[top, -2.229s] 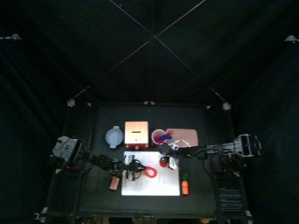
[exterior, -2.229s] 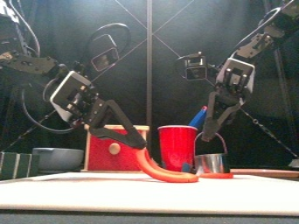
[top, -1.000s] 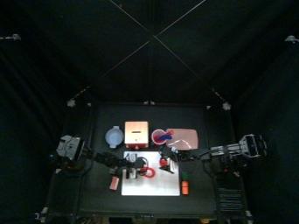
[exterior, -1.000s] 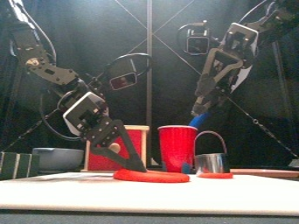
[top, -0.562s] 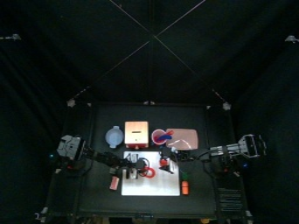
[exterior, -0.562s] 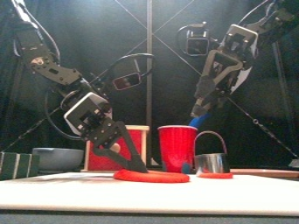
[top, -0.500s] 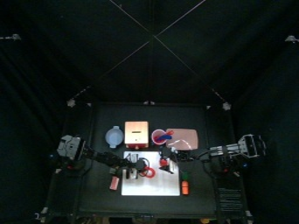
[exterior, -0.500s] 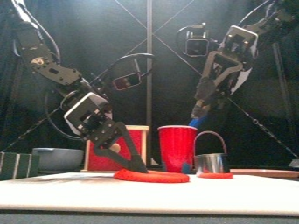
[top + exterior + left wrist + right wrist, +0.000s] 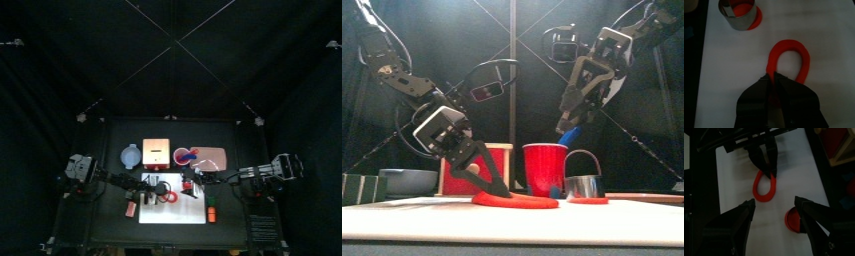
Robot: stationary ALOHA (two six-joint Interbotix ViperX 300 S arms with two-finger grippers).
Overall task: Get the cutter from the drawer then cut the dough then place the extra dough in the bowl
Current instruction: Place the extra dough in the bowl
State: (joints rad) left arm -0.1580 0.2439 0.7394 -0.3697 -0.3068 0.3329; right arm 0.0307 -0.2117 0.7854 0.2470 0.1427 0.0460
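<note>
A ring of red dough (image 9: 516, 201) lies flat on the white cutting board (image 9: 422, 205). My left gripper (image 9: 500, 190) is low at the ring's left end and shut on it; the left wrist view shows the jaws pinching the dough ring (image 9: 791, 57). To the right, the round metal cutter (image 9: 584, 185) stands on a red dough disc (image 9: 588, 200); the left wrist view shows the cutter (image 9: 739, 15) with the disc inside it. My right gripper (image 9: 567, 118) hangs open, high above the cutter. Its wrist view looks down on the dough ring (image 9: 765, 188) and the left gripper (image 9: 764, 160).
Behind the board stand the wooden box (image 9: 476, 168) with its red drawer front, a blue-grey bowl (image 9: 409, 180) at the left, and a red cup (image 9: 545, 168) holding a blue knife (image 9: 569, 134). An orange toy (image 9: 211, 213) lies at the board's front right.
The dough ring, held up off the board 2.2 s ago, now lies flat with my left gripper lower on it. My right gripper has risen away from the cutter.
</note>
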